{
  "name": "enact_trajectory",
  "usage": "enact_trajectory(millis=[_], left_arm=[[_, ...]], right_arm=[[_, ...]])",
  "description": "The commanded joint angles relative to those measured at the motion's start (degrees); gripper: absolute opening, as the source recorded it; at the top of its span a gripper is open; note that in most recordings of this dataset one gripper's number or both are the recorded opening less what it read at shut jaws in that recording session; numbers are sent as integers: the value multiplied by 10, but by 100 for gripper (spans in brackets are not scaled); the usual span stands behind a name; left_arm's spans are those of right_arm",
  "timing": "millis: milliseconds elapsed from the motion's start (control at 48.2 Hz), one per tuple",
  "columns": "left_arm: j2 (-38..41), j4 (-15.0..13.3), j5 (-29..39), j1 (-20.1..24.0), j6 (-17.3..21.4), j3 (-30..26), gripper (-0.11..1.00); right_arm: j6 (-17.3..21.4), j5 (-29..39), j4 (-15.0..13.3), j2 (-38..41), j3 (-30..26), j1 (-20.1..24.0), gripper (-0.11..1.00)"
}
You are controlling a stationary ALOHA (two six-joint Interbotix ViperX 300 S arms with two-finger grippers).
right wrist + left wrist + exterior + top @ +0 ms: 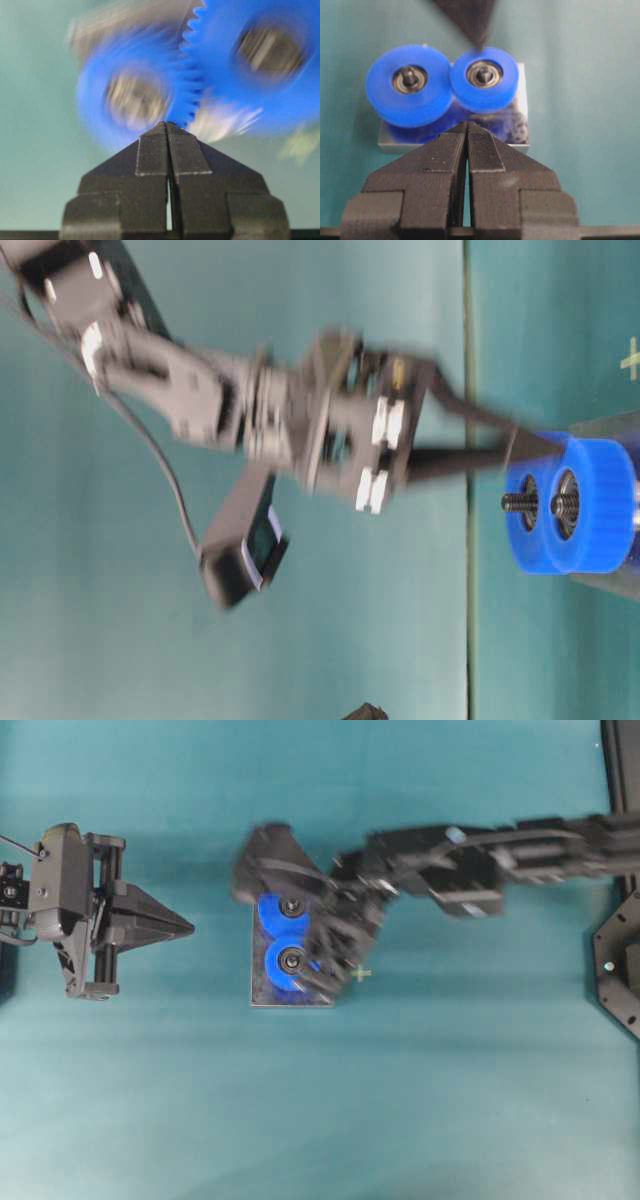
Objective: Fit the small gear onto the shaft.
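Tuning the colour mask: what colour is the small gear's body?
Bright blue, with a dark metal hub; the small gear shows best in the left wrist view.

Even, soft light covers the teal surface (300,1120) with faint shadows, while the right hand (330,955) and the blue gears beside it are motion-blurred.

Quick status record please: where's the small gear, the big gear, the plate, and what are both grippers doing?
small gear: seated on the shaft, beside the larger gear
larger gear: on its own peg, teeth meshing with the small gear
plate: flat on the table
right gripper: shut, empty, tip at the small gear
left gripper: shut, empty, short of the plate
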Motion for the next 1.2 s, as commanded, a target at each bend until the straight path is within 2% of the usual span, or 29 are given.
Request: enact_trajectory(millis=[0, 145, 374, 498, 872, 975, 1183], left_arm=[[-4, 2, -5, 0, -1, -6, 0], [-4, 2, -5, 0, -1, -5, 0], [-4, 2, -5, 0, -1, -4, 0], [-4, 2, -12, 0, -1, -2, 0], [-4, 2, -25, 0, -1, 1, 0], [-4, 2, -28, 0, -1, 1, 0], [-3, 2, -47, 0, -1, 5, 0]], right_arm=[[6, -4, 5, -59, 29, 5, -1], [4, -46, 3, -119, 82, 4, -1], [-9, -196, -11, -190, 146, 1, -1], [-30, -246, -12, -205, 170, 1, -1], [-149, -301, -13, -215, 195, 14, -1], [-163, -316, -13, -215, 200, 14, -1], [-164, -355, -12, -215, 214, 16, -1]])
